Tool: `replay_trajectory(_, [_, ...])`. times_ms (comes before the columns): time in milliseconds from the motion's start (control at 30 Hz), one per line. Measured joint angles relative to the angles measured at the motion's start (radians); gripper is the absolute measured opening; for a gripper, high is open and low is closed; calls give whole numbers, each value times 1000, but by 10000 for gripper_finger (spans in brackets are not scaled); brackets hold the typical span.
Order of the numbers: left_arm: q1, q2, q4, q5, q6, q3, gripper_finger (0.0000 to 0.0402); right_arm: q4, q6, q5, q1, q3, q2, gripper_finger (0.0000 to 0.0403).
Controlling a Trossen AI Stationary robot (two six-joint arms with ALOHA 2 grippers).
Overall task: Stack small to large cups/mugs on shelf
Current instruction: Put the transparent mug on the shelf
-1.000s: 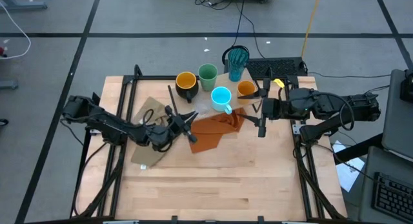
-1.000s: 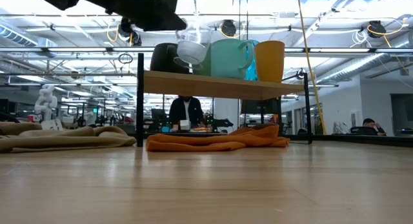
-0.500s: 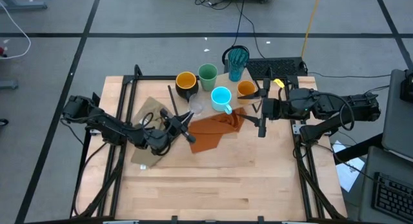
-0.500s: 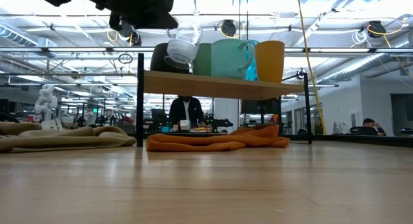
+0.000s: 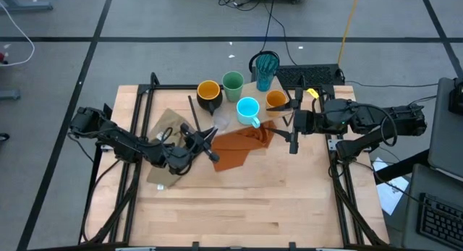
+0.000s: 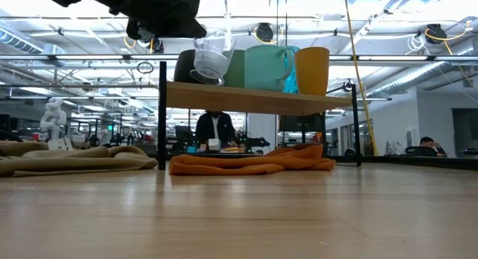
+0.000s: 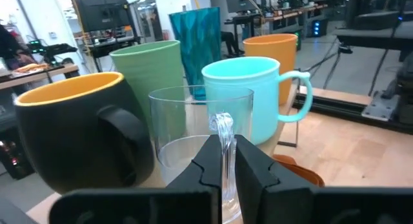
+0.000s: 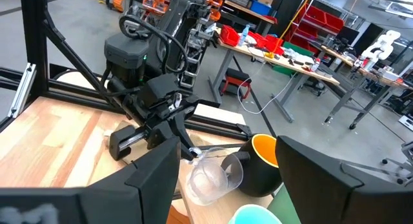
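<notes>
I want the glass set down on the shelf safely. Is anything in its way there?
The left gripper holds the clear glass by its handle. The black mug and blue mug stand close behind it, with little bare shelf between them.

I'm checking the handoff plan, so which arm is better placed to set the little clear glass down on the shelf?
Left. The left gripper is already shut on the clear glass, holding it just above the shelf beside the black mug. The right gripper waits open near the orange cup.
</notes>
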Motion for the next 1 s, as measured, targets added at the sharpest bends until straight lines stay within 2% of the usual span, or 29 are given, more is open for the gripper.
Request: replay_trajectory(1000, [2, 0, -82, 48, -74, 0, 17, -2, 0, 0, 0, 0, 0, 247])
